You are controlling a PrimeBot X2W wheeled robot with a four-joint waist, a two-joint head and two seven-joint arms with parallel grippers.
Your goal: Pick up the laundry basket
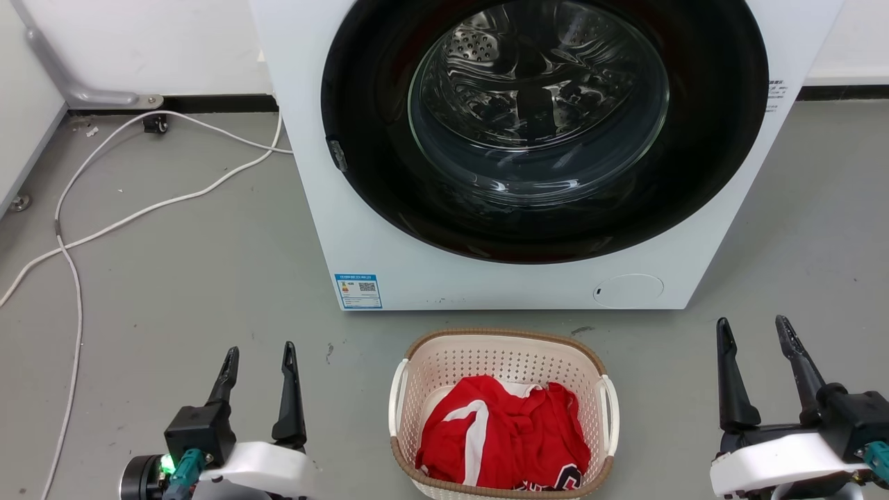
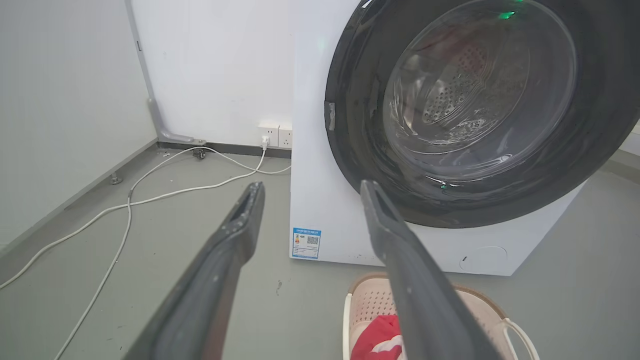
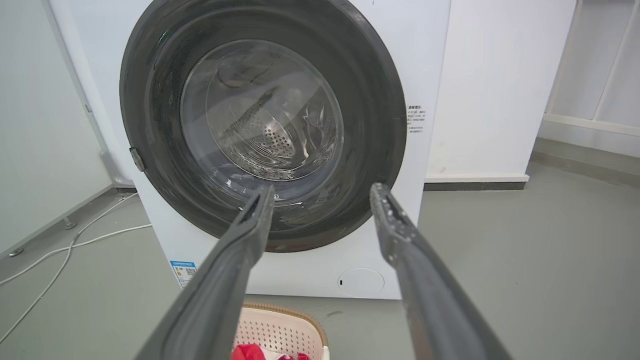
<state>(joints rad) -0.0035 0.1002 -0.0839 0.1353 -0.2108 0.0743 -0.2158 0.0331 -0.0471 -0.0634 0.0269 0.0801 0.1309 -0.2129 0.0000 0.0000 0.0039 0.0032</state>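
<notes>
Cut off: outer near side of the laundry basket (image 1: pixel 500 360); a red garment (image 1: pixel 500 430) hides its bottom.
Look: cream, perforated, brown woven-look rim, white loop handles.
Place: on the floor (image 1: pixel 208 278), just before the washing machine (image 1: pixel 389 243).
Left gripper (image 1: pixel 260 351): spread wide, empty, before the machine's left corner.
Right gripper (image 1: pixel 753 325): likewise, right corner.

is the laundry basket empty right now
No, a red and white garment lies crumpled inside the laundry basket, covering much of its bottom.
</notes>
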